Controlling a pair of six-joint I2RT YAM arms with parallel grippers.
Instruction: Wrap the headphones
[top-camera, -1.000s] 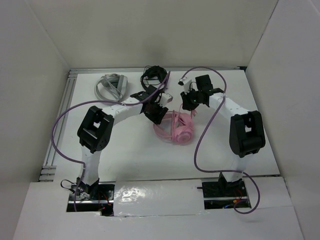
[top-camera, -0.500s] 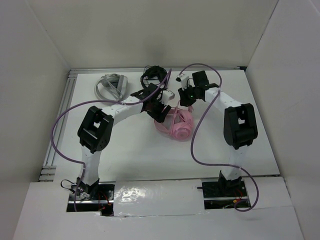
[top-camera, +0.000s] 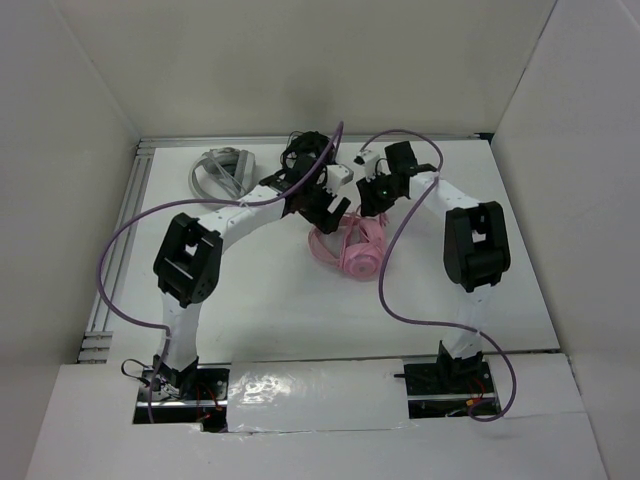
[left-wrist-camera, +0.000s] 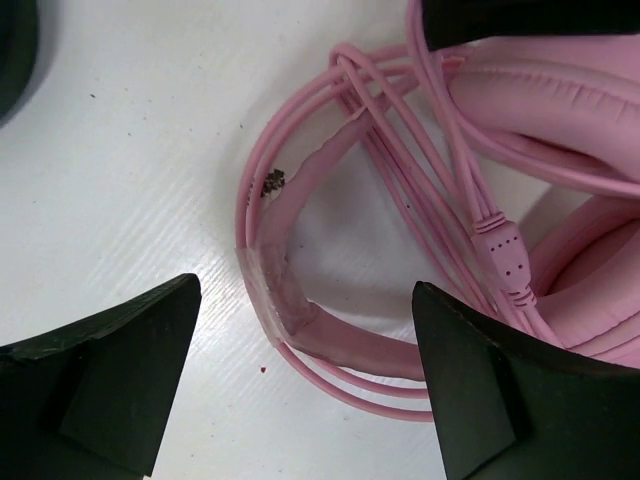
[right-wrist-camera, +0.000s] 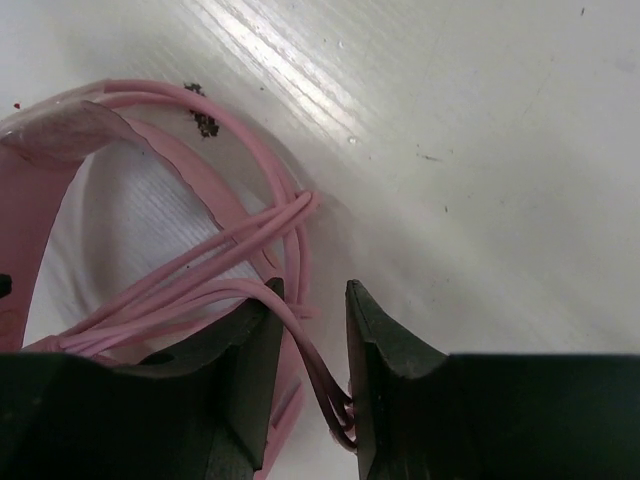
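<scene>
one pink headphones (top-camera: 358, 258), one black headphones (top-camera: 303, 150), one grey-white headphones (top-camera: 222, 168), two arms (top-camera: 188, 268) (top-camera: 476, 245).

The white surface (top-camera: 270, 300) holds three things: the pink headphones (top-camera: 358, 255) lying near its middle, black headphones (top-camera: 300, 150) at the far edge, and grey-white headphones (top-camera: 220, 170) just left of those

Pink headphones (left-wrist-camera: 560, 100) – smooth, slightly glossy plastic, thin rubbery cable (left-wrist-camera: 498, 250), white table (left-wrist-camera: 130, 170) – finely ribbed, satin sheen

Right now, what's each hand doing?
Left hand: open, holding nothing.
Right hand: narrow gap with the pink headphone cable running through it; whether it grips cannot be told.
</scene>
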